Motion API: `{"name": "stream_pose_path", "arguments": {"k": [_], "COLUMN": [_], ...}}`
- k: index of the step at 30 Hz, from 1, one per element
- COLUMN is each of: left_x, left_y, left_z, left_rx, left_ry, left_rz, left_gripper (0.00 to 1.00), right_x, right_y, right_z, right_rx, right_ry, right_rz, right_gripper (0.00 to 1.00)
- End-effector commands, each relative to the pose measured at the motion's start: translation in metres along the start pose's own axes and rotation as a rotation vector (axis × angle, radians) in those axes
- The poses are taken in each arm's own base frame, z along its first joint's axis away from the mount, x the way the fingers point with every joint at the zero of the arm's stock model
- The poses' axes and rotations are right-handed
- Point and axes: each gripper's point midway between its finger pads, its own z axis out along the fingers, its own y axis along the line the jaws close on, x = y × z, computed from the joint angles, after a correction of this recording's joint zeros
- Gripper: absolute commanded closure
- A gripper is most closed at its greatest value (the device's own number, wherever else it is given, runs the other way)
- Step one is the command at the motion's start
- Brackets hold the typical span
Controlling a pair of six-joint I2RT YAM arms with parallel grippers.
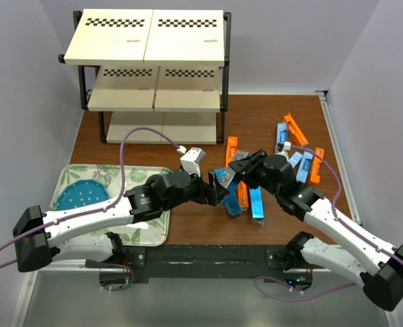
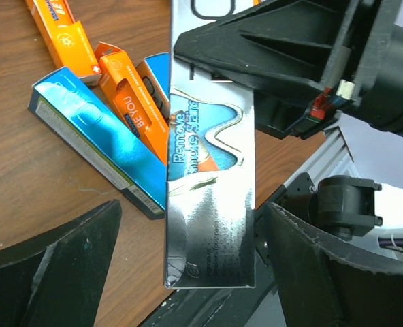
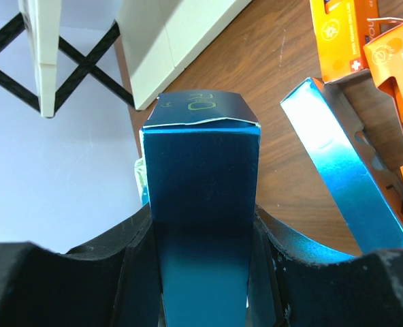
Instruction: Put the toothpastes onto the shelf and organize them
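Note:
My right gripper (image 1: 233, 170) is shut on a shiny dark blue toothpaste box (image 3: 201, 157) and holds it above the table; its fingers (image 3: 137, 238) press both sides. In the left wrist view the same box (image 2: 212, 204) hangs free-end toward me between my left gripper's (image 2: 191, 208) open fingers (image 2: 58, 272), with a gap on each side. In the top view my left gripper (image 1: 214, 192) faces the right one. More toothpastes lie on the table: metallic blue (image 1: 256, 203), orange (image 1: 231, 148) and light blue (image 1: 303, 167). The shelf (image 1: 147, 41) stands at the back left.
A leaf-patterned tray (image 1: 140, 204) with a round blue plate (image 1: 82, 195) lies at the near left under the left arm. Loose boxes spread to the right: orange (image 1: 296, 128), (image 1: 316, 165) and blue (image 1: 282, 136). Grey walls close in on both sides.

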Motion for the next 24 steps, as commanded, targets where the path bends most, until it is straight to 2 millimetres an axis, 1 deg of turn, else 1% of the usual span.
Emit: {"name": "stream_pose_path", "arguments": {"k": [1,9,12,13,15,16,18,19,21,22,23,24], "left_x": [-0.024,-0.016,-0.015,-0.016,-0.014,-0.015,-0.014,-0.015,-0.016,-0.016,-0.017,-0.018], "left_y": [-0.014,-0.019,-0.02,-0.021,-0.022,-0.023,-0.023,-0.023,-0.022,-0.022,-0.02,-0.019], "left_z": [0.0,0.008,0.01,0.01,0.011,0.011,0.012,0.012,0.011,0.01,0.01,0.008], "left_rx": [0.006,0.01,0.008,0.011,0.009,0.01,0.008,0.008,0.002,0.0,-0.009,-0.014], "left_ry": [-0.073,-0.042,-0.038,-0.039,-0.037,-0.039,-0.037,-0.039,-0.044,-0.048,-0.054,-0.056], "left_rz": [-0.024,0.01,0.018,0.018,0.024,0.024,0.029,0.028,0.03,0.031,0.034,0.038], "left_gripper": [0.15,0.2,0.25,0.29,0.34,0.4,0.46,0.53,0.59,0.65,0.67,0.69], "right_x": [-0.012,-0.011,-0.01,-0.009,-0.009,-0.009,-0.007,-0.007,-0.007,-0.007,-0.007,-0.008], "right_y": [0.022,0.023,0.022,0.022,0.022,0.021,0.02,0.019,0.019,0.019,0.019,0.019], "right_z": [0.0,0.003,0.004,0.004,0.004,0.005,0.006,0.006,0.006,0.006,0.006,0.006], "right_rx": [-0.08,-0.081,-0.081,-0.08,-0.082,-0.08,-0.08,-0.08,-0.082,-0.082,-0.082,-0.083], "right_ry": [-0.053,-0.047,-0.042,-0.038,-0.037,-0.035,-0.03,-0.03,-0.029,-0.027,-0.027,-0.029], "right_rz": [0.055,0.061,0.061,0.063,0.063,0.063,0.064,0.065,0.065,0.064,0.06,0.06], "right_gripper": [0.8,0.8,0.8,0.8,0.8,0.8,0.79,0.79,0.79,0.78,0.76,0.7]}}
